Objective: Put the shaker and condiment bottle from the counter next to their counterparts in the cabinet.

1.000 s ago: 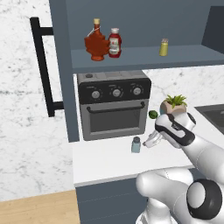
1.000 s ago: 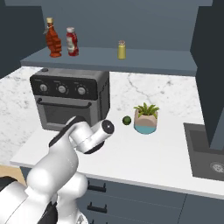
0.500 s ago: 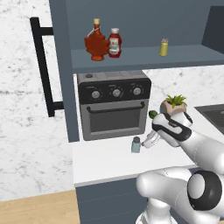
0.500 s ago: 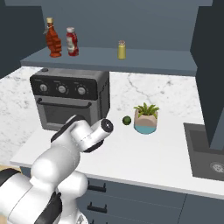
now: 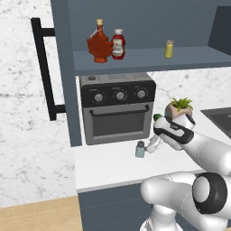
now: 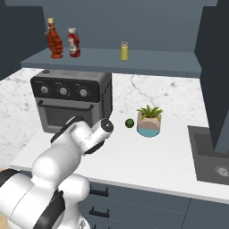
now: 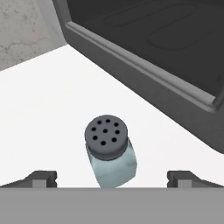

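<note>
Fingers (image 7: 113,177) stand spread wide, one tip either side of the shaker (image 7: 109,150), not touching it. White surface (image 5: 108,164) carries, left to right, a dark toaster oven (image 5: 117,108), the shaker just before it, a small green lime (image 6: 129,123) and a potted plant (image 6: 149,121). On the cabinet (image 5: 63,67) shelf stand the leaf-shaped bottle (image 5: 99,43), red condiment bottle (image 5: 118,44) and yellow shaker (image 5: 169,48). Since a second ago the hand has eased closer to the translucent, perforated-capped shaker.
</note>
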{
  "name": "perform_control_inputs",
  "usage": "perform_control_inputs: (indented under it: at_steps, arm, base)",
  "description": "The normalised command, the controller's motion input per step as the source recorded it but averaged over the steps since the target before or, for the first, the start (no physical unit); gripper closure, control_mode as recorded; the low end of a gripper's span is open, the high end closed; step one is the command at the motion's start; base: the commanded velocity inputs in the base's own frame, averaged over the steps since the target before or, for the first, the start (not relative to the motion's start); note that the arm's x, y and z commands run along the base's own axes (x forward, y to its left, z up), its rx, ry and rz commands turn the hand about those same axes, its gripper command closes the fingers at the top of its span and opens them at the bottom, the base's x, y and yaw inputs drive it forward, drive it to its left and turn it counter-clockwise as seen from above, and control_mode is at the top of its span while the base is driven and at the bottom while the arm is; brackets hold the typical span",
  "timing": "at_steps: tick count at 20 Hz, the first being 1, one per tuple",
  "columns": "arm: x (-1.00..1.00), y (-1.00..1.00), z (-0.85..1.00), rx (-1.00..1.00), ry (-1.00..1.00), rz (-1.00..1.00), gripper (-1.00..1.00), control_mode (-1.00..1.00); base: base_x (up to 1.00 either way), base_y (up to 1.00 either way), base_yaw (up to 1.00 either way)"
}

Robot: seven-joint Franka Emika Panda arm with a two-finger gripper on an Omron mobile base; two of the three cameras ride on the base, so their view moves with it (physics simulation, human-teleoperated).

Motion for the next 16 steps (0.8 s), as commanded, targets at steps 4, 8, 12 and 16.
perform_control_inputs:
  at_steps: [4,8,12,16]
  arm:
    - [0.0,0.05,-0.02,-0.03,0.0,0.03,-1.0,-1.0]
    - [0.0,0.01,-0.04,-0.02,-0.01,0.03,-1.0,-1.0]
    - [0.08,0.0,-0.07,0.0,-0.05,0.04,-1.0,-1.0]
    - [0.18,0.0,-0.13,0.0,-0.04,0.04,-1.0,-1.0]
  base:
    - [0.0,0.0,0.0]
    - [0.0,0.0,0.0]
    - [0.0,0.0,0.0]
    - [0.0,0.0,0.0]
